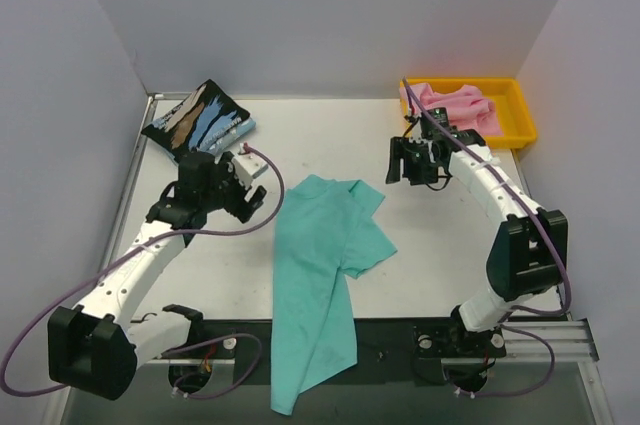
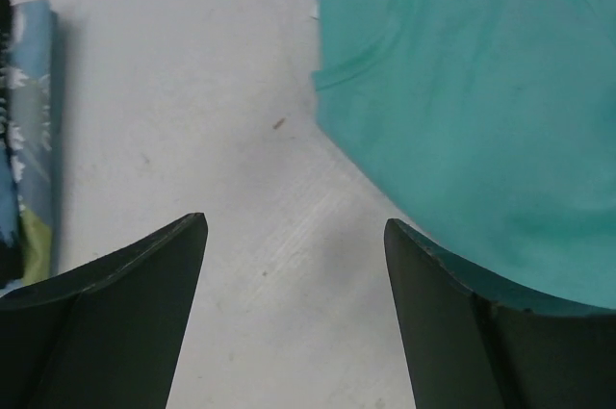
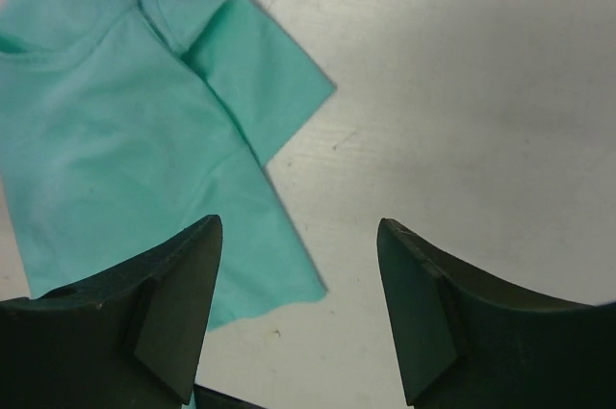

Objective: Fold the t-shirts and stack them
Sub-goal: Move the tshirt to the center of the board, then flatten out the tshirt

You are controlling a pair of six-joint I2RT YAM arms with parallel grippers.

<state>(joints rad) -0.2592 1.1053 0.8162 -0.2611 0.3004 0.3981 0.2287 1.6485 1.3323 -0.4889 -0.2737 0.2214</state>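
Note:
A teal-green t-shirt (image 1: 318,275) lies spread down the middle of the table, its lower part hanging over the near edge. The black streaked t-shirt (image 1: 198,120) lies folded at the back left. The pink t-shirt (image 1: 452,105) is bunched in the yellow tray (image 1: 518,115). My left gripper (image 1: 248,199) hovers open just left of the teal shirt's collar end; in its wrist view its gripper (image 2: 294,228) has only bare table between the fingers, with the teal shirt (image 2: 481,111) to the right. My right gripper (image 1: 396,167) is open to the right of the shirt; its gripper (image 3: 298,228) sits over the sleeve edge of the teal shirt (image 3: 125,149).
White walls close in the table (image 1: 450,255) at the back and both sides. The folded streaked shirt (image 2: 27,149) shows at the left edge of the left wrist view. Purple cables trail from both arms.

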